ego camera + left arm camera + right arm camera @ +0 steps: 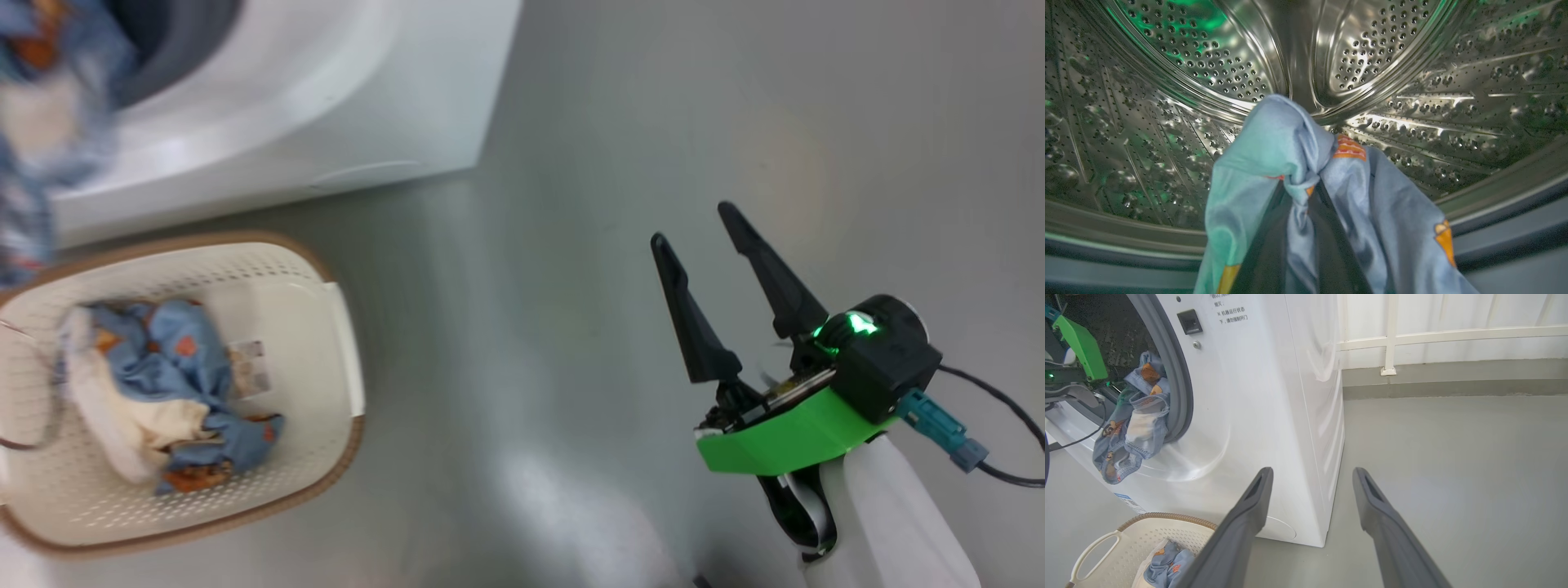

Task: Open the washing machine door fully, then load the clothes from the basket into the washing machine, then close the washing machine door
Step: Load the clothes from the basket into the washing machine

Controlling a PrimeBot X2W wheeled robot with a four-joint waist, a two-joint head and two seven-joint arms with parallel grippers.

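One blue garment (1274, 134) is pinched by the left gripper (1302, 185), steel drum (1200, 61) straight ahead of it; right gripper (692, 222) is held spread, empty.

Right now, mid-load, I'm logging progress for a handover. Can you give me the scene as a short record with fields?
left end effector: shut on a light blue printed garment, at the steel drum mouth
right end effector: open, empty, above the grey floor
washing machine: opening uncovered; garment hangs out over its front lip
basket: on the floor before the machine, with blue printed and cream clothes inside
loading: unfinished
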